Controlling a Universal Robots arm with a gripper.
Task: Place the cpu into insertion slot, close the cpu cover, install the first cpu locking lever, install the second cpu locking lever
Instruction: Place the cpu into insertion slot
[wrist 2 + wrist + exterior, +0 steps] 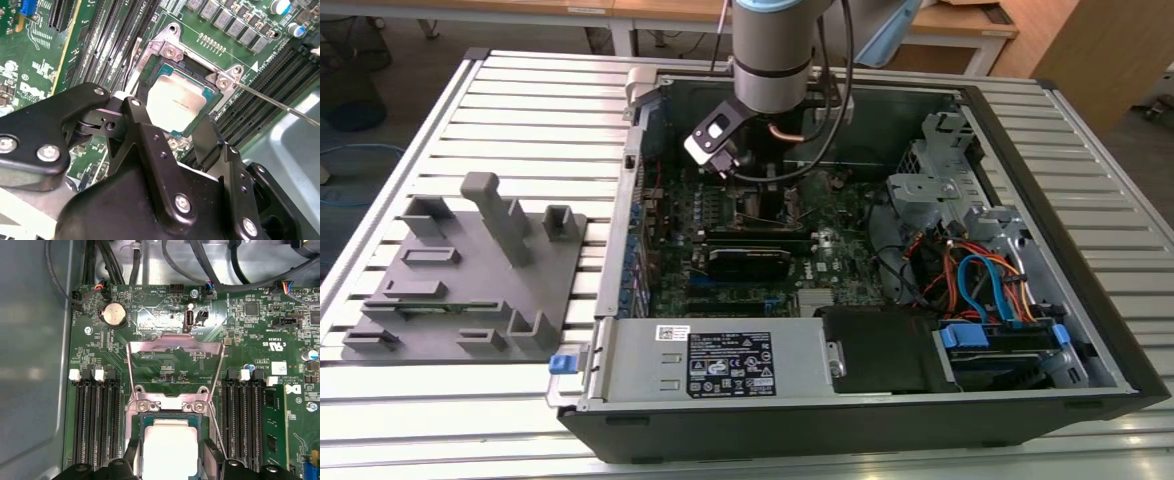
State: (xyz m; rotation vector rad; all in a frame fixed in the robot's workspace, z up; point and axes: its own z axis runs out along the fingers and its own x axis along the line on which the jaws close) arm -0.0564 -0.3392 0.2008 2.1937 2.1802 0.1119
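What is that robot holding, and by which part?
Cannot be told: the gripper straddles the cpu lying in the slot, at two opposite edges.

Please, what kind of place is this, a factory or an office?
Probably a robotics lab or workshop: an open computer case lies on a slatted metal table, a robot arm reaches into it, and wooden desks stand behind.

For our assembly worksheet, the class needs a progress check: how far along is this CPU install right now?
Done: the cpu lies in the insertion slot. In hand: the gripper hangs directly over it. Left: the cpu cover is open, swung away from the socket, and a locking lever juts out unlatched, so neither closing nor locking is done.
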